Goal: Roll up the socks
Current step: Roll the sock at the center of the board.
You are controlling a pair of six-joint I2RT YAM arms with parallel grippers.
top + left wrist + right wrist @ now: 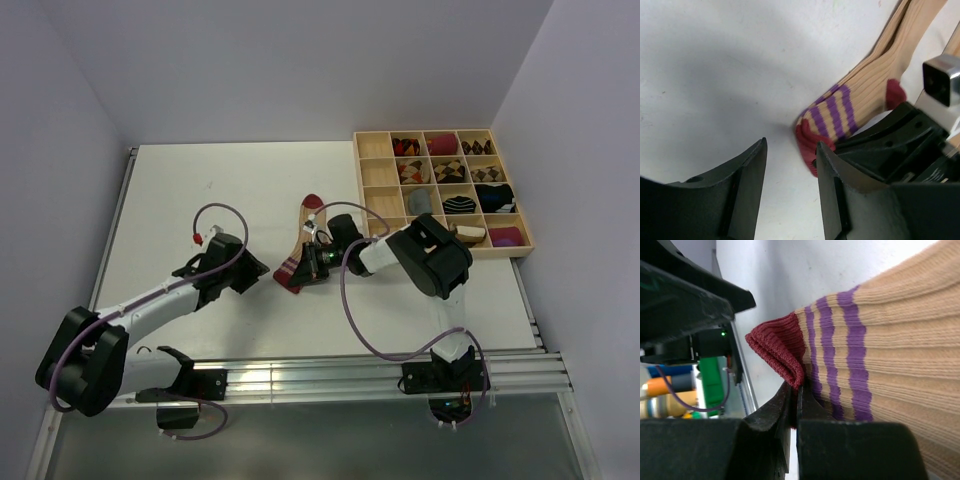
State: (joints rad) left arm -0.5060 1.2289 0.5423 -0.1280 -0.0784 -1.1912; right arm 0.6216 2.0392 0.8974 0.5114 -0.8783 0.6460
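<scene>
The beige sock (299, 238) with dark-red toe, heel and purple-striped cuff lies flat at the table's middle, cuff toward me. My right gripper (308, 266) is shut on the dark-red cuff edge; the right wrist view shows the jaws (797, 386) pinching the cuff fold of the sock (890, 340). My left gripper (258, 268) is open and empty just left of the cuff. In the left wrist view its jaws (790, 150) stand apart over bare table, its right finger next to the cuff (827, 117). No loose grey or argyle sock shows on the table.
A wooden compartment tray (440, 133) stands at the back right, holding several rolled bundles, among them argyle ones (448, 170), a grey one (420, 203), magenta and black ones. The right arm's body (890, 145) sits well to the right of my left gripper.
</scene>
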